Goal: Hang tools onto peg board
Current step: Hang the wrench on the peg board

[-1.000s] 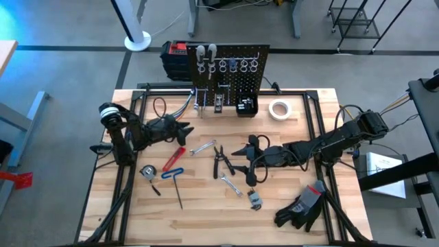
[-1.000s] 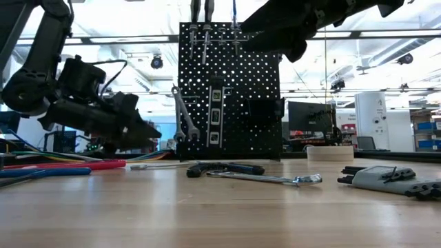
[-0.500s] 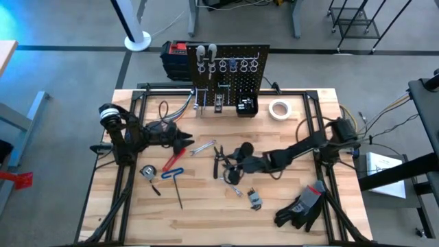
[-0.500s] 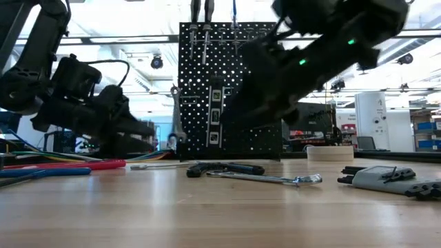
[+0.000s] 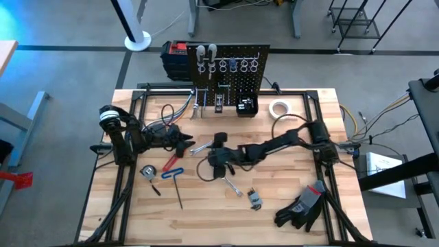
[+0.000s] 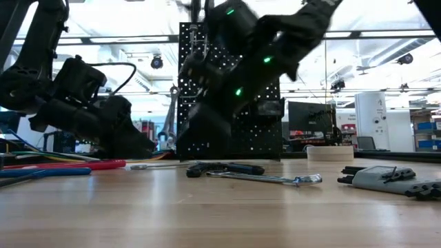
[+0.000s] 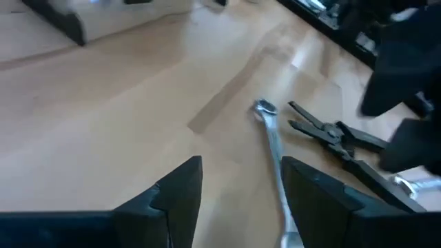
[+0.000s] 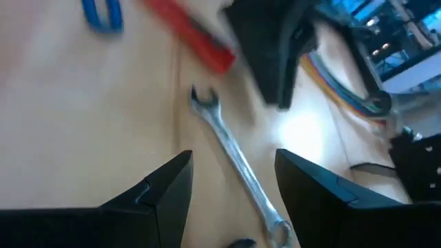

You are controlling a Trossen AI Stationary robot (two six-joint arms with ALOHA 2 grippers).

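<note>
While both arms crowd it, the wrench (image 5: 202,146) lies flat.

A robotics lab or workshop: a wooden work surface (image 5: 206,213) on a black frame stands on grey concrete floor (image 5: 62,75), monitors (image 6: 308,118) and storage shelves (image 6: 422,134) filling the hall at three o'clock in the low view.

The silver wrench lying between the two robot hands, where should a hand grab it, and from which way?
Probably the middle of its thin straight handle, coming straight down from above. The silver wrench lies flat on the table, so its sides are the only part fingers can pinch. The right hand is open above it, fingers either side of the handle. The left hand is open too, pointing at it.
</note>
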